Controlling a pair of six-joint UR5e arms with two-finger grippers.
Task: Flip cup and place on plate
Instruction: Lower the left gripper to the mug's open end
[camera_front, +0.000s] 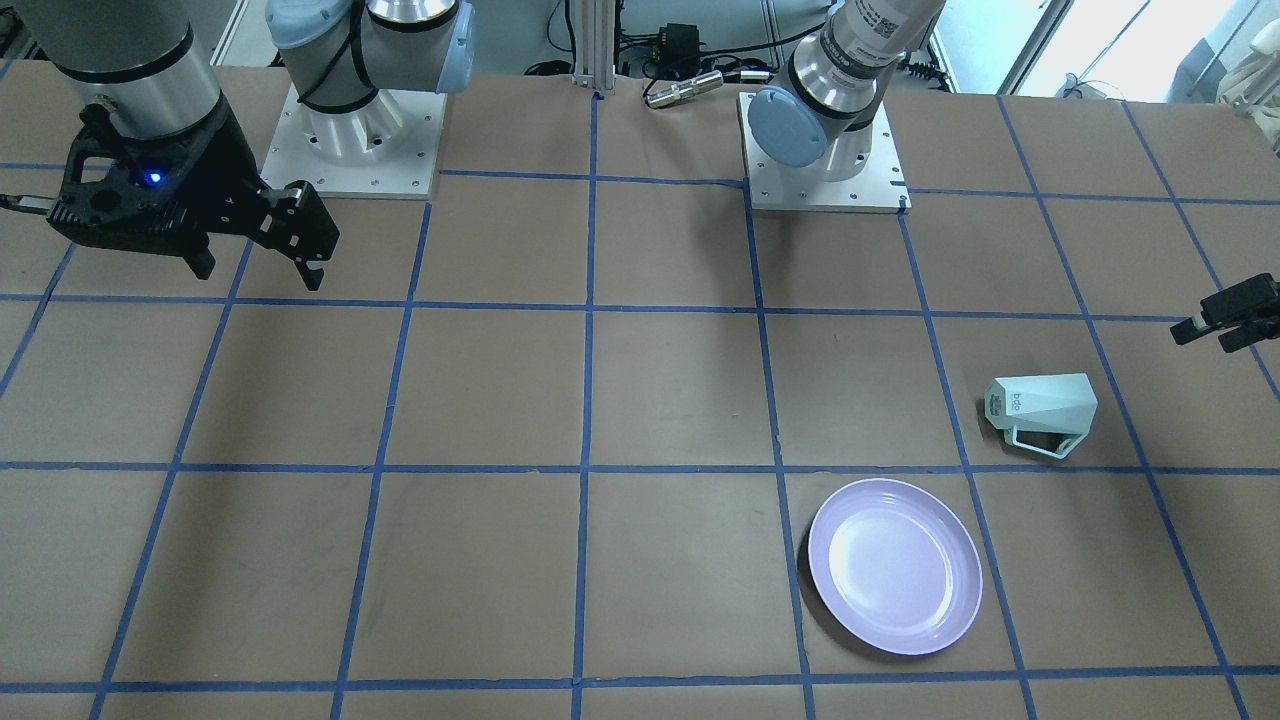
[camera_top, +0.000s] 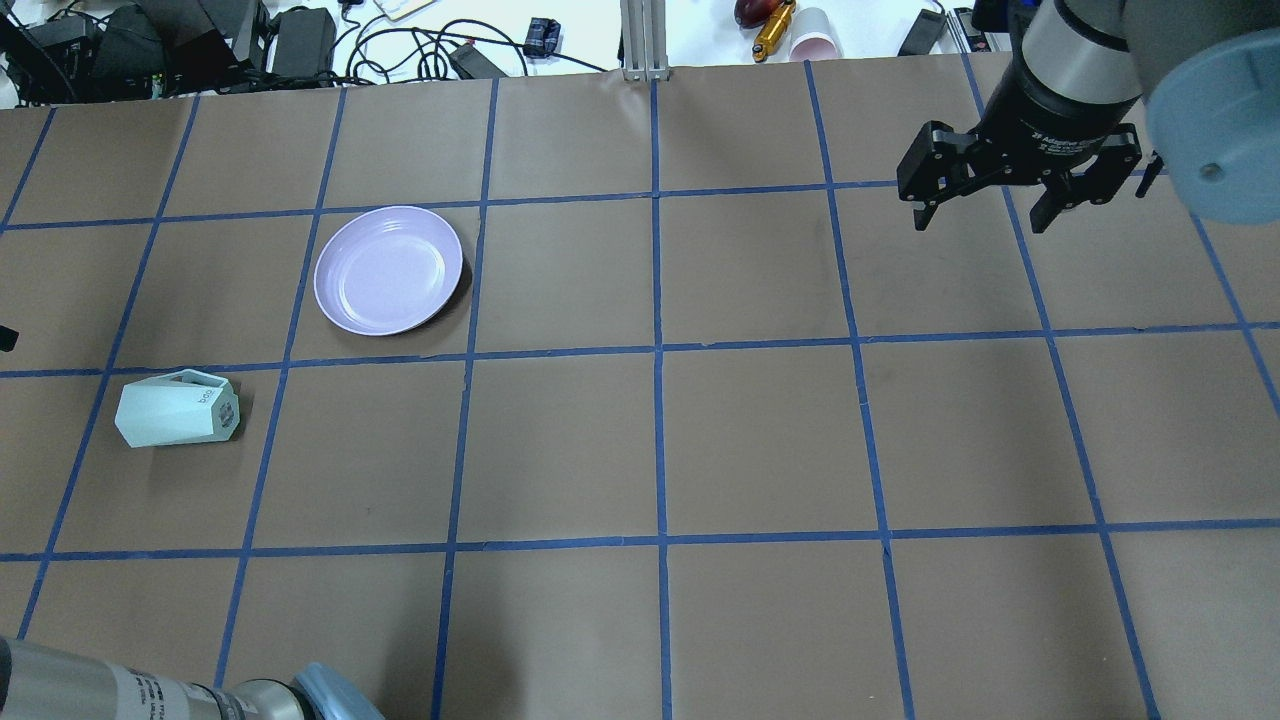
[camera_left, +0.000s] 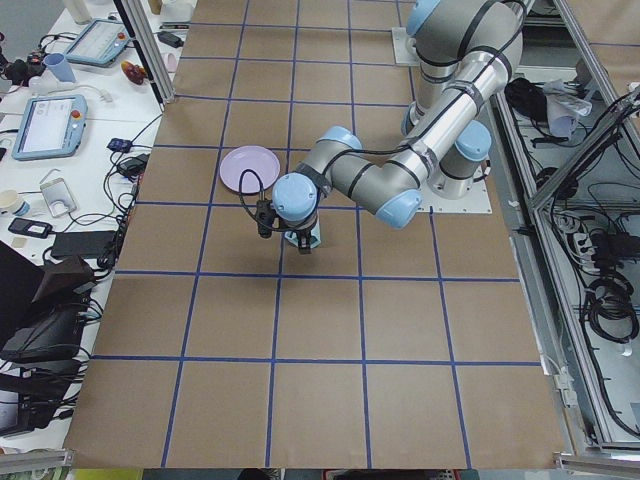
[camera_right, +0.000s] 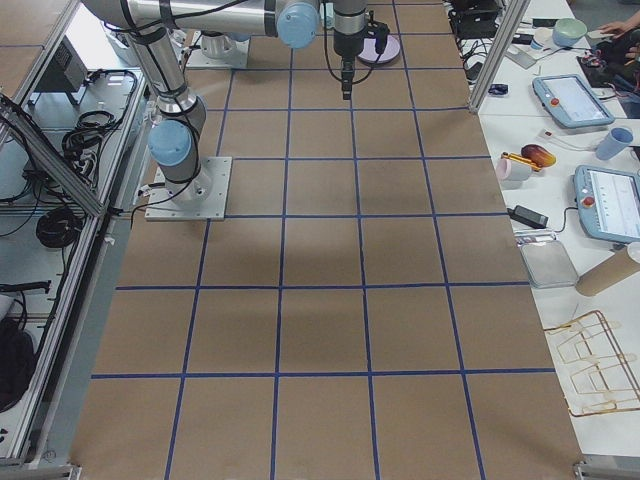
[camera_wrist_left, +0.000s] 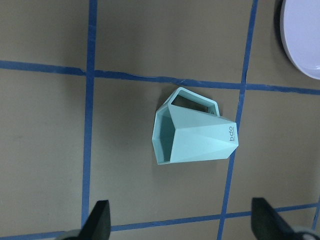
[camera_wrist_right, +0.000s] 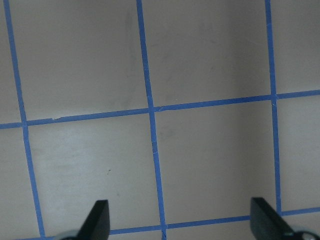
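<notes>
The pale mint-green cup (camera_front: 1040, 415) lies on its side on the brown table, handle flat against the surface. It also shows in the overhead view (camera_top: 175, 408) and in the left wrist view (camera_wrist_left: 192, 135). The lavender plate (camera_front: 895, 565) sits empty a short way from it, also seen from overhead (camera_top: 388, 270) and at the left wrist view's corner (camera_wrist_left: 302, 40). My left gripper (camera_wrist_left: 182, 222) is open and hovers above the cup, apart from it; it enters at the front view's right edge (camera_front: 1225, 320). My right gripper (camera_top: 982, 215) is open and empty, far off on the other side (camera_front: 258, 270), over bare table (camera_wrist_right: 181, 220).
Blue tape lines grid the table. The two arm bases (camera_front: 350, 140) (camera_front: 825, 150) stand at the robot's edge. A metal post (camera_top: 645, 40), cables and a pink cup (camera_top: 815, 45) lie beyond the far edge.
</notes>
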